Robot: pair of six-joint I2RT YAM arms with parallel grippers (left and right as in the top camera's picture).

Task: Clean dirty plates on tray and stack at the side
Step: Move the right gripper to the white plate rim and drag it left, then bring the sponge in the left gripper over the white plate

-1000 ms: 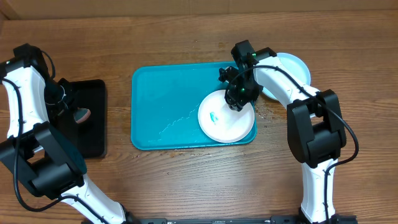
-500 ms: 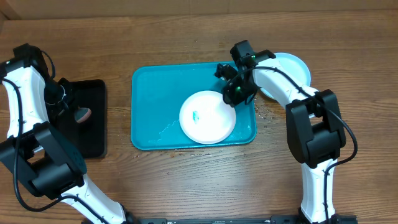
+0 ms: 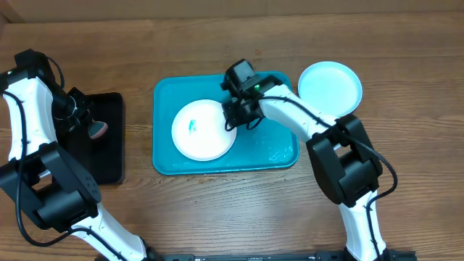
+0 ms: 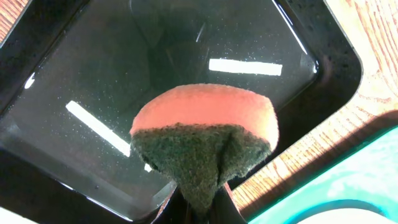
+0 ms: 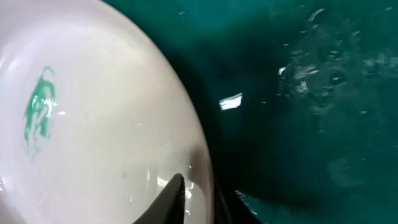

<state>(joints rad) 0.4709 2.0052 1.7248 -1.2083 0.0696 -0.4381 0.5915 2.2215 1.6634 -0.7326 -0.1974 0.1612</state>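
Note:
A white plate (image 3: 203,130) lies in the left half of the turquoise tray (image 3: 270,148), with a small teal smear (image 3: 192,126) on it. My right gripper (image 3: 233,116) is shut on the plate's right rim. In the right wrist view one finger rests on top of the white plate (image 5: 93,124) and the other sits under its edge, so the right gripper (image 5: 208,188) pinches the rim. A pale cyan plate (image 3: 330,87) rests on the table, right of the tray. My left gripper (image 4: 202,210) is shut on an orange and dark green sponge (image 4: 205,137) above a black tray (image 4: 155,56).
The black tray (image 3: 109,156) stands left of the turquoise tray with a strip of wooden table between them. Water drops wet the turquoise tray's right end (image 5: 329,68). The left arm (image 3: 29,109) reaches in along the table's left side.
My right gripper has closed on the white plate's rim and moved it left across the tray, from the right end to the left half. The left arm has stayed still.

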